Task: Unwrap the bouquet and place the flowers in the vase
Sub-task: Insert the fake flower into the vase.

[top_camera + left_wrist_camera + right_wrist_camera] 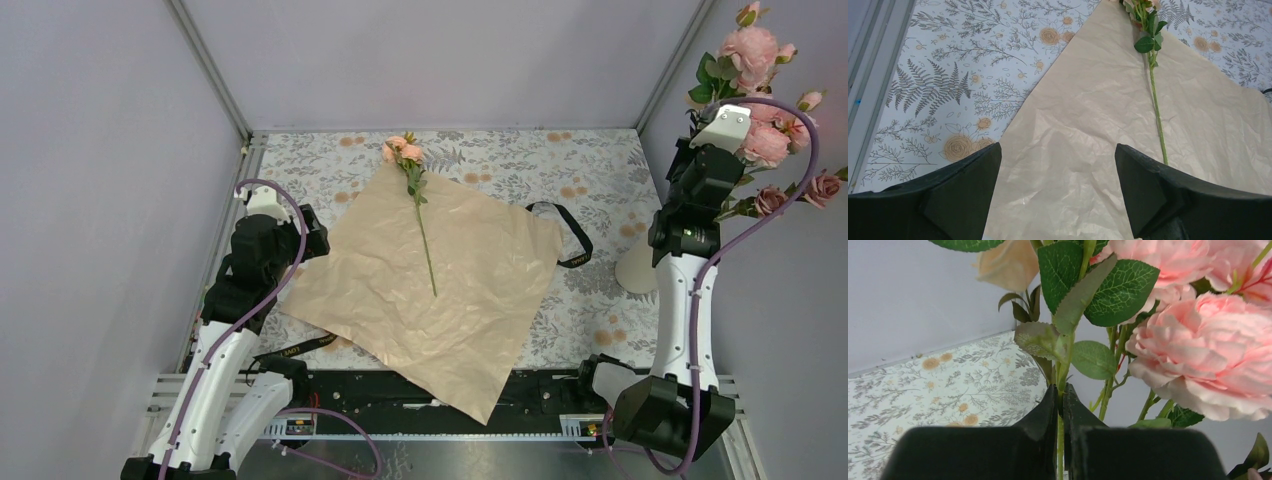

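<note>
One stem (1064, 371) is pinched tight in the right gripper (1060, 401), blooms (1198, 350) above it, while the left gripper (1058, 151) gapes empty over paper (1083, 105).

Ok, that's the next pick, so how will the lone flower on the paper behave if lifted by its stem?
Likely light: the flower has a thin stem. It may tip head-down, since bloom and leaves crowd one end. Lying flat on the crinkled paper, it could be hard to pinch without catching paper.
</note>
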Available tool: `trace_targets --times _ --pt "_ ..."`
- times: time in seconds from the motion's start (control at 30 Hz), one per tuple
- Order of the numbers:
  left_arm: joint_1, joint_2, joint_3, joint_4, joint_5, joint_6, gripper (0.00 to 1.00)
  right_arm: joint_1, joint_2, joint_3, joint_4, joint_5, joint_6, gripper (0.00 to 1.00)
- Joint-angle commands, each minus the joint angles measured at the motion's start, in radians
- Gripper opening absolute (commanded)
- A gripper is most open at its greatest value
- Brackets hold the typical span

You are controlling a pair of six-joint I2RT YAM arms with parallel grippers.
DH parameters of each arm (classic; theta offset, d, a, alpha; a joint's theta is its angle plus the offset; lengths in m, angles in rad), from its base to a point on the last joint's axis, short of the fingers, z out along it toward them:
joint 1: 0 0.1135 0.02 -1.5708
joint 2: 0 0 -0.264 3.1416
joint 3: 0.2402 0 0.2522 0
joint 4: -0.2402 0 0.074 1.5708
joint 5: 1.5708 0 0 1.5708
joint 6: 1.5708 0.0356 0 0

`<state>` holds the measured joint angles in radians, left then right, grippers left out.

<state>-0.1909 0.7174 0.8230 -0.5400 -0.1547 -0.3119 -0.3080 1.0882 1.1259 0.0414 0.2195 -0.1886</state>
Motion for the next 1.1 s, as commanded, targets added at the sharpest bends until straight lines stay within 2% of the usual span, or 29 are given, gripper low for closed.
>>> trace_targets --times 0.0,0.3,0.57,0.8,1.07 --pt "0.005 0.006 0.004 0.023 -0.015 0.013 0.91 -0.004 -0.031 -0.046 0.132 0.032 -0.039 0.0" --pt "0.005 0.015 0.004 0.027 -0.011 0.013 0.91 -0.003 -0.042 -0.14 0.183 0.05 -0.095 0.0" --pt "0.005 0.027 0.001 0.029 -0.007 0.013 0.91 -0.003 -0.08 -0.25 0.222 0.063 -0.072 0.0" --pt "0.005 0.032 0.001 0.028 0.001 0.01 0.91 -0.003 -0.089 -0.268 0.203 0.003 -0.053 0.0" --pt "0.005 0.032 -0.001 0.029 0.007 0.008 0.91 -0.004 -0.109 -0.313 0.215 0.059 -0.009 0.0"
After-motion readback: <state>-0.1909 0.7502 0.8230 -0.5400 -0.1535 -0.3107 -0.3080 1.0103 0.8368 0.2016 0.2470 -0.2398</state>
